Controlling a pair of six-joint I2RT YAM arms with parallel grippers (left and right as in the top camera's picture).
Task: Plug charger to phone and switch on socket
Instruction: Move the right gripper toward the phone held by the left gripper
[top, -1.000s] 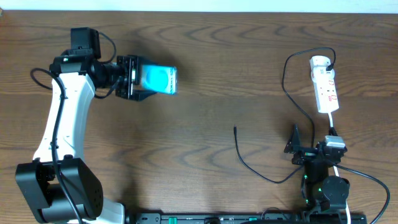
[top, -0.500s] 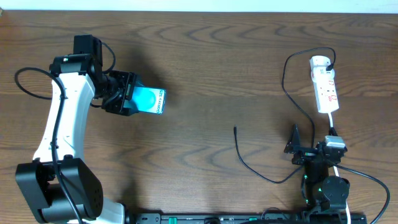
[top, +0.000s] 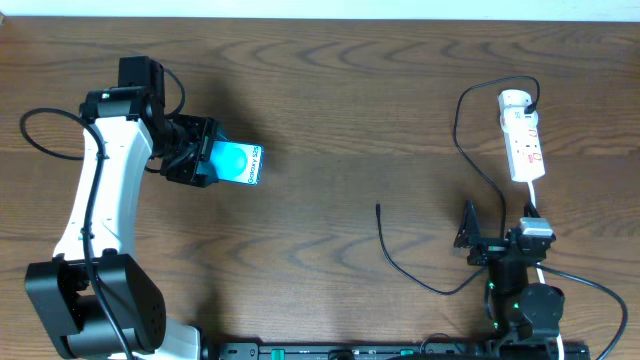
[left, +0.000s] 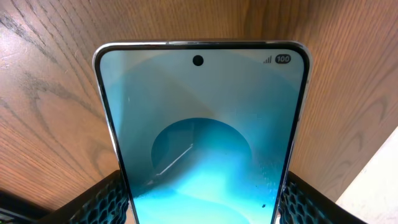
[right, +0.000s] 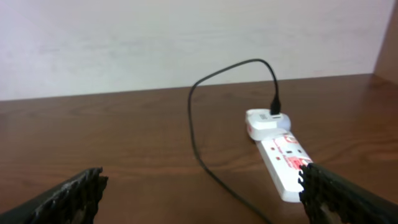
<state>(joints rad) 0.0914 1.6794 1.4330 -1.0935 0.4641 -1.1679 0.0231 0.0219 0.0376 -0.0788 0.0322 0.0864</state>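
Phone, the flat rectangular smartphone with a bright cyan screen (top: 243, 163), is pinched by its long edges in your left gripper (top: 212, 161), seemingly above the dark wood-grain surface (top: 350, 100), likely to meet the thin black charger cable (top: 402, 264), whose free tip lies mid-surface. Its plug (right: 275, 107) sits in the white power strip (top: 523, 140) at right, facing your right gripper (top: 497, 235), spread wide and empty. A pale wall (right: 155, 37) stands behind.

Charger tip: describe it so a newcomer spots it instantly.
Start at the white power strip on the right side of the table. A thin black charger cable leaves its far end, loops left and runs toward the middle. Its tip is the only loose cable end lying on bare wood.
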